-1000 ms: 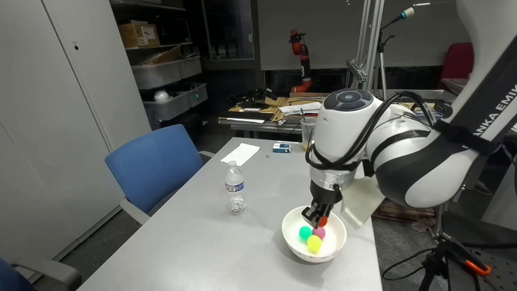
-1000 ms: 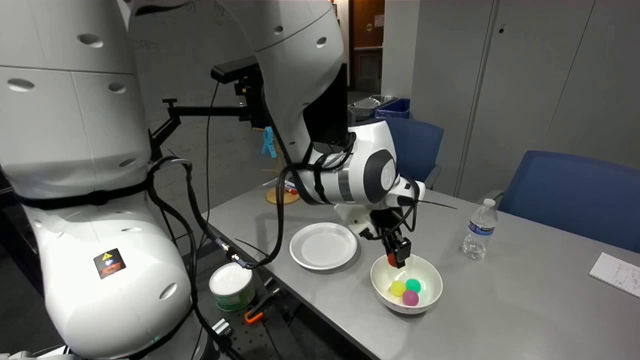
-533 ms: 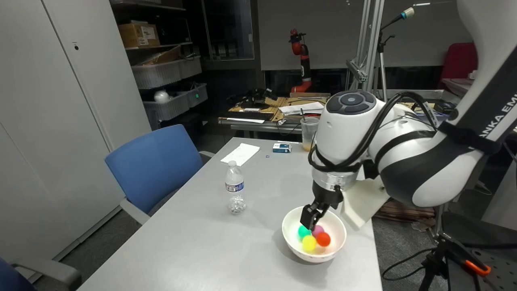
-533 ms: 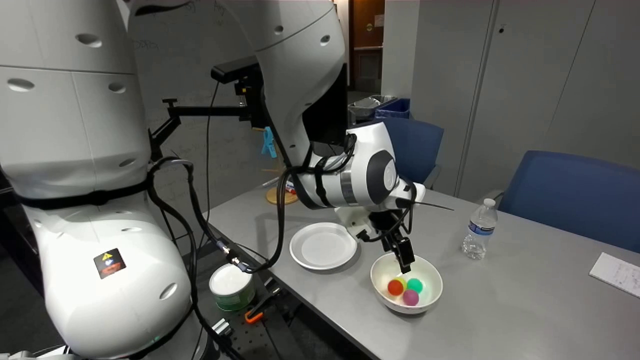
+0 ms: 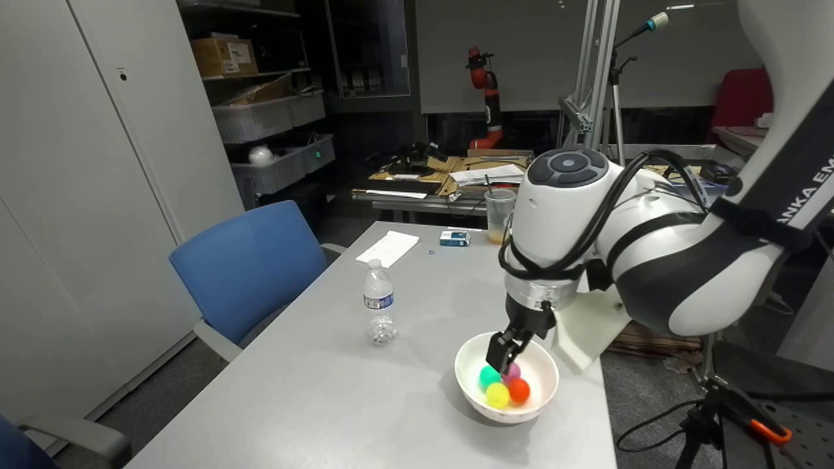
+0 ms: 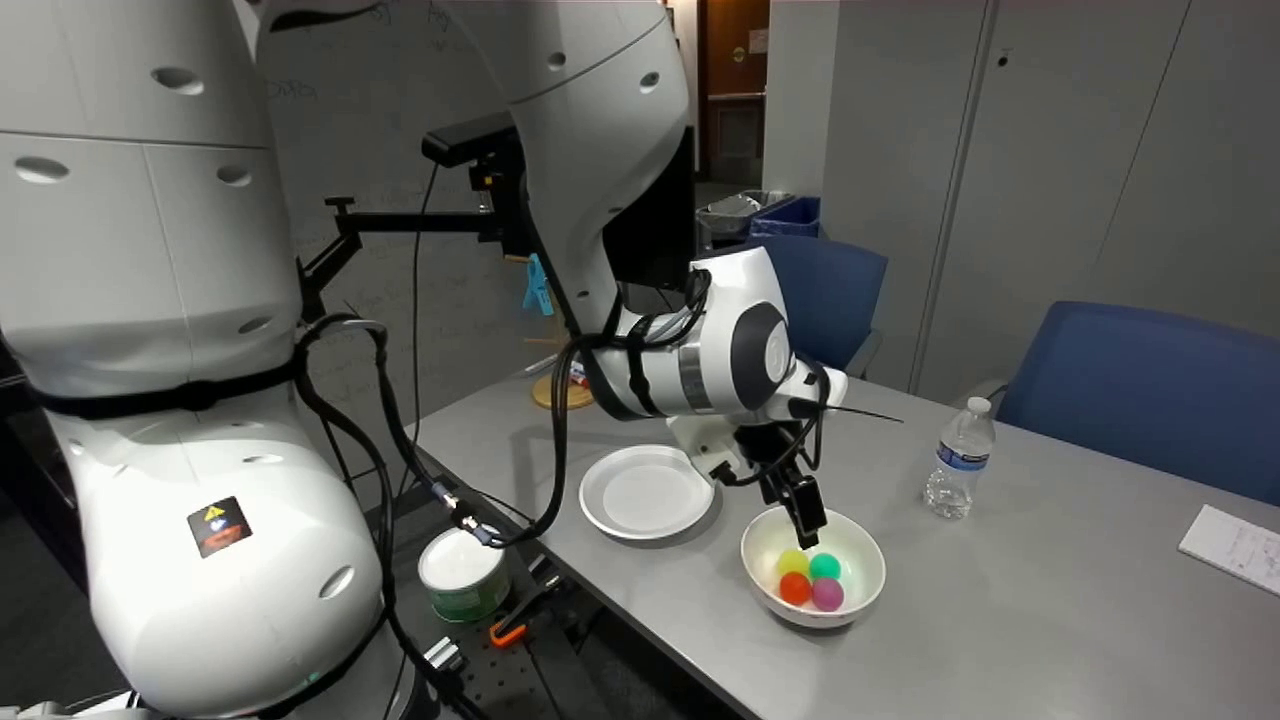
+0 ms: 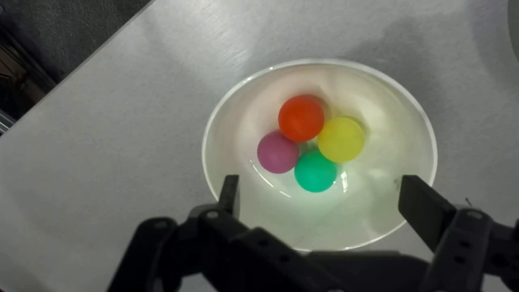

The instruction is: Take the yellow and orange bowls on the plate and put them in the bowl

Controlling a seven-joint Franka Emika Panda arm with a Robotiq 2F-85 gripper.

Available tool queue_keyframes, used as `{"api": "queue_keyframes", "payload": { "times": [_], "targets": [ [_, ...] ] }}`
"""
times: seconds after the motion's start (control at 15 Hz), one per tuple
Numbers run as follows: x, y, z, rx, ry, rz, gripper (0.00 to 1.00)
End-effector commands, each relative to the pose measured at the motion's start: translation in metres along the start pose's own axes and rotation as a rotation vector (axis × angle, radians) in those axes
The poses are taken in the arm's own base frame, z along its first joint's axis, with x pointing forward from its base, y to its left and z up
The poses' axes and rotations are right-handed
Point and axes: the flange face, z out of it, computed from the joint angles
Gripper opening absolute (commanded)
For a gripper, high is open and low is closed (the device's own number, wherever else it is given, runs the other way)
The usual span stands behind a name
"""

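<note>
The gripper (image 7: 320, 192) is spread wide, unloaded, over the bowl (image 7: 357, 215), where the yellow ball (image 7: 340, 140) and orange ball (image 7: 301, 118) are contained. The bowl could be tipped if struck during low sideways travel.

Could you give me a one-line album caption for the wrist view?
An orange ball, yellow ball, green ball and purple ball huddle in a white bowl beneath the open pincer.

The table (image 5: 313, 397) is grey. Directly on it I note a white bowl (image 6: 856, 550); a white plate (image 6: 645, 495), near the bowl but apart; a clear bottle (image 5: 379, 312), upright; white paper (image 5: 389, 249) by an edge; a small blue-and-white box (image 5: 455, 238) near a clear cup (image 5: 499, 215); a round wooden base (image 6: 577, 398).
</note>
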Motion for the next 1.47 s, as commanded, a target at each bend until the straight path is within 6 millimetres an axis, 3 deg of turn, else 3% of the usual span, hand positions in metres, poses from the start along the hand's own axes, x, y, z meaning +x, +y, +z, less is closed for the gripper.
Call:
{"api": "queue_keyframes", "payload": {
  "times": [0.0, 0.07, 0.4, 0.8, 0.87, 1.07, 1.4],
  "targets": [
    [-0.014, -0.001, -0.004, 0.035, -0.016, -0.040, 1.00],
    [-0.013, -0.014, -0.012, 0.035, -0.028, -0.059, 1.00],
    [-0.022, -0.038, -0.041, 0.081, -0.014, -0.104, 1.00],
    [-0.052, -0.048, -0.083, 0.068, 0.013, -0.125, 1.00],
    [-0.032, -0.051, -0.061, 0.073, 0.005, -0.129, 1.00],
    [-0.044, -0.051, -0.075, 0.075, 0.013, -0.135, 1.00],
    [-0.047, -0.049, -0.077, 0.075, 0.012, -0.135, 1.00]
  ]
}}
